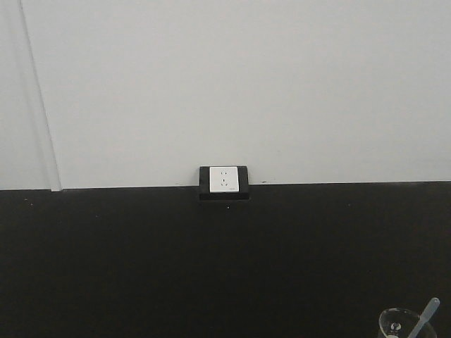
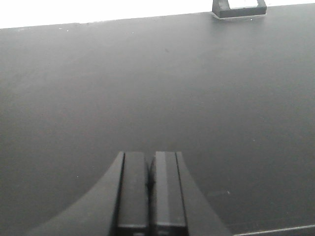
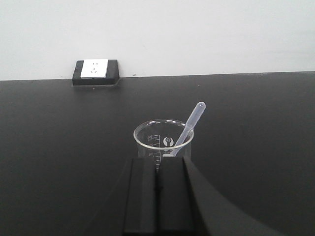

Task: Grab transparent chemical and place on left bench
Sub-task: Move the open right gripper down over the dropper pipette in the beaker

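Front view: transparent chemical stood upright on the black benchtop, at 5 o'clock in the frame and cut off by the lower edge. Its pale stirrer leaned toward 1 o'clock. A white wall socket in a black surround sat where the benchtop met the white wall, at the frame centre.

Right wrist view: right gripper had its jaws clenched together, grasping nothing. The beaker sat just ahead of the tips at 12 o'clock; contact could not be judged. The socket lay at 11 o'clock, well apart.

Left wrist view: left gripper also had its jaws clenched and was empty, over bare benchtop, with the socket at 1 o'clock.
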